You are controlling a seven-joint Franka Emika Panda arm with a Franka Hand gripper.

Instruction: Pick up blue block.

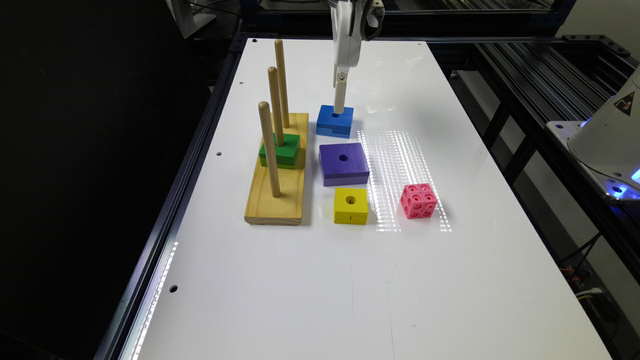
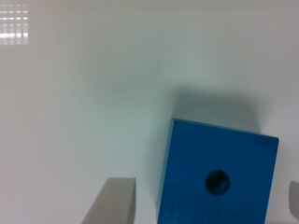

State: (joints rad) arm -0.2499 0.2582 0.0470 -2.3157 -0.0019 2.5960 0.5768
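On the white desk (image 1: 350,280), the blue block (image 1: 334,121) sits flat at the far end of a row, just beyond the purple block (image 1: 343,163) and the yellow block (image 1: 351,205). The gripper (image 1: 340,107) hangs right over it. In the wrist view the blue block (image 2: 217,179) lies between the two fingers (image 2: 112,201), which stand spread apart on either side, with a gap showing beside the nearer one, so the gripper (image 2: 205,205) is released. A green block (image 1: 280,150) sits on the wooden peg stand (image 1: 275,200), and a pink cube (image 1: 419,200) lies apart.
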